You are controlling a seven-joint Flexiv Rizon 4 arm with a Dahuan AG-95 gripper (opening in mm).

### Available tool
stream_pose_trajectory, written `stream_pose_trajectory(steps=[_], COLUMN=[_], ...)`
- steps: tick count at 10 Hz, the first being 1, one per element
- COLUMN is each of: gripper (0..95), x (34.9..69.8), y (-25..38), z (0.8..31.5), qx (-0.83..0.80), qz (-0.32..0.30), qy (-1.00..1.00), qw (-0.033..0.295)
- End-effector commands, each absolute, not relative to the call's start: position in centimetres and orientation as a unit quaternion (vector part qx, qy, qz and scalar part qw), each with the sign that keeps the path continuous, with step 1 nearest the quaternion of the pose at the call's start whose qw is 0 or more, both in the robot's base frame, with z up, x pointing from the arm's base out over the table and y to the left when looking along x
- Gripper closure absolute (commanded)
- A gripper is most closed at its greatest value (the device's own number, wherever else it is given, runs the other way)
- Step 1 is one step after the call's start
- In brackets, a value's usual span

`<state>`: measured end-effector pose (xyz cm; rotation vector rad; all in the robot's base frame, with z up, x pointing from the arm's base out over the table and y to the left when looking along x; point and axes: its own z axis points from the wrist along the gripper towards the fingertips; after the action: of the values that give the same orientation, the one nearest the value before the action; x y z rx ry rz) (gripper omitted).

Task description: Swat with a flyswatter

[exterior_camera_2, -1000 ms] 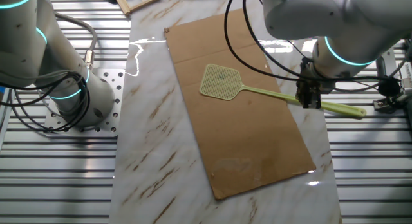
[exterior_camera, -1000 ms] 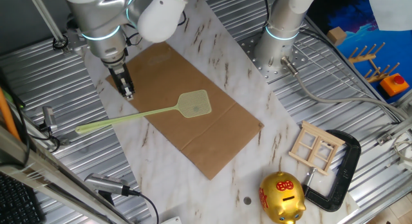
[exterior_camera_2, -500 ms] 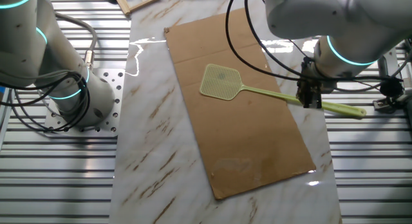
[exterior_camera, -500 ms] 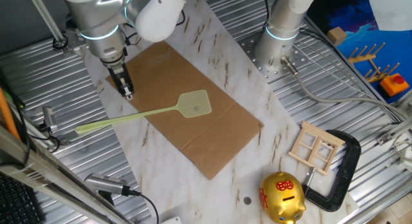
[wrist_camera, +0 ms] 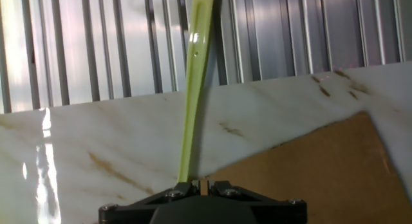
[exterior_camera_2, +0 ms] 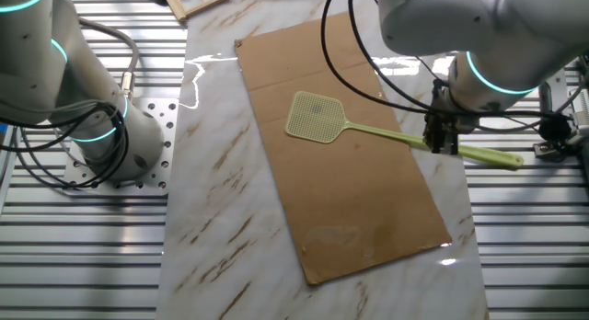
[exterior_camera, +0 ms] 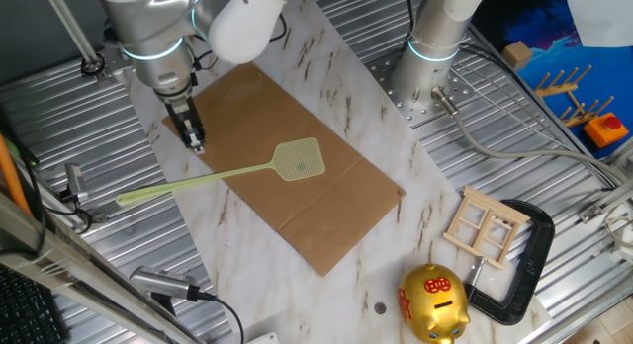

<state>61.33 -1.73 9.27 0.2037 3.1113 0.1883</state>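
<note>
Position of the claw relative to the flyswatter. The flyswatter (exterior_camera: 223, 173) lies flat on the bench, its squarish mesh head (exterior_camera: 300, 159) resting on the brown sheet (exterior_camera: 297, 186) and its long thin handle (exterior_camera_2: 433, 145) running off the sheet's edge, across the marble slab (exterior_camera: 203, 245), with its free end over the ribbed metal of the bench (exterior_camera: 79, 235). The long axis of the swatter thus runs crosswise to the sheet's length.

The claw (exterior_camera: 194, 138) points downward over the handle, near the edge of the sheet, roughly midway between head and free end. In the other fixed view the claw (exterior_camera_2: 441, 142) overlaps the handle; whether the fingers touch it cannot be told from either fixed view. In the hand view the handle (wrist_camera: 193, 89) runs straight away from the claw body at the lower edge of the picture, so the claw sits in line above it. The fingertips are not clearly shown, but the claw is nearly pressed together.

Judgement: the coming move turns on this alignment. The fingers must close across the handle's narrow width, and the head lies well to one side of the grasp, so it will weigh that end down.
</note>
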Motion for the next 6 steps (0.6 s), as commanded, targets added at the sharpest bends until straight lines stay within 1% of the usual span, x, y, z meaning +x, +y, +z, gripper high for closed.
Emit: stream_pose_trajectory(steps=[1, 4, 6], gripper=[57.0, 57.0, 57.0], x=[62.4, 64.7, 66.2], y=[-0.6, 1.3, 1.3], z=[8.4, 6.3, 5.2], qx=[0.104, 0.127, 0.123], qz=[0.064, 0.064, 0.066], qy=[0.992, 0.989, 0.990], qw=[0.028, 0.034, 0.032])
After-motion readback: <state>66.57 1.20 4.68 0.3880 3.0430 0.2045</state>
